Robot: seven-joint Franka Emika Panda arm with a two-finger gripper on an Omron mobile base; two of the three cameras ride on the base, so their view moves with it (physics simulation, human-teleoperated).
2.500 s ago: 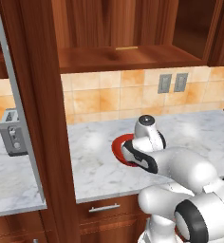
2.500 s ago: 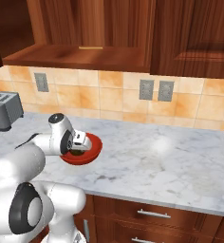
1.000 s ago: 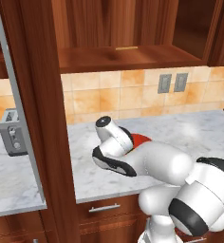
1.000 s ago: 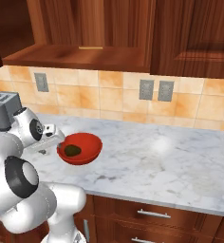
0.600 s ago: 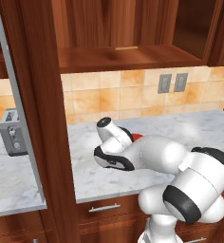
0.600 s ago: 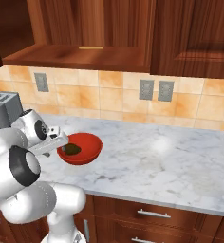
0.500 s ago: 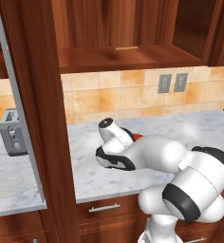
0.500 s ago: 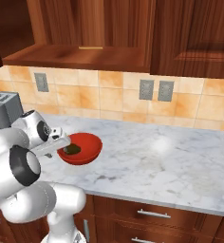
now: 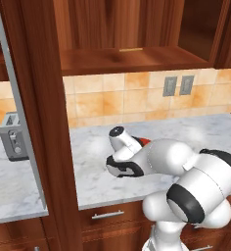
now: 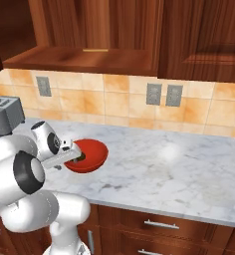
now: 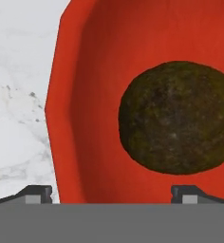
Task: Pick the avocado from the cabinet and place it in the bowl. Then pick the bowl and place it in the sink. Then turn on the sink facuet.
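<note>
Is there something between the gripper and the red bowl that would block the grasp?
Nothing visible blocks it. In the hand view the open gripper has one fingertip outside the bowl wall and one inside, straddling the rim. The avocado lies inside the bowl, just beyond the inner fingertip.

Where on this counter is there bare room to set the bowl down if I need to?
Open marble counter runs right of the red bowl, up to the tiled backsplash. Left is crowded: the open gripper straddles the bowl's rim beside the avocado, with the toaster beyond.
</note>
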